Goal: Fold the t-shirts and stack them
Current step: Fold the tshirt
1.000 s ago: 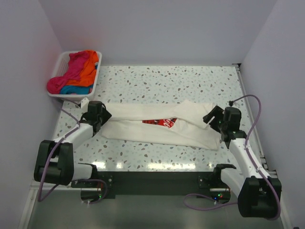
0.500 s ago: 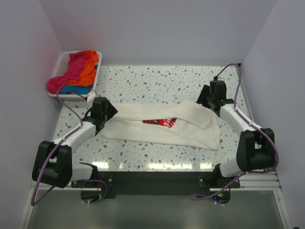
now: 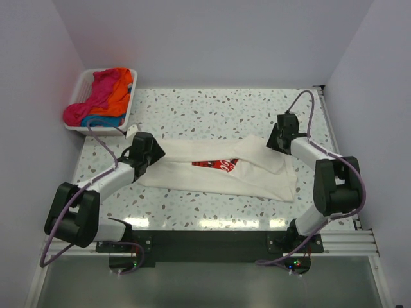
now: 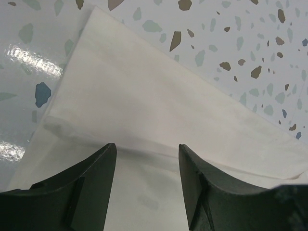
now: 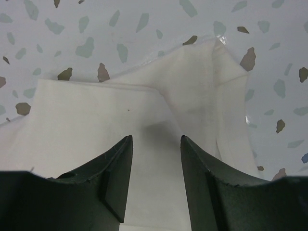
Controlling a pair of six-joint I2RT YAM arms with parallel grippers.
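At the far left the white basket point(image 3: 82, 86) holds a heap of pink, orange and blue t-shirts point(image 3: 106, 96); next comes the left gripper point(image 4: 147, 149), low over the left end of the cream t-shirt point(image 3: 192, 172), its jaws apart with nothing between them; the shirt lies across the middle of the table point(image 3: 212, 109), folded into a long band, its red logo point(image 3: 218, 164) peeking out; the right gripper point(image 5: 155, 139) hangs over the far right corner, jaws apart too, cloth under them but not pinched; I think the fold is half done; next the right one alone must pinch the cloth and move it.
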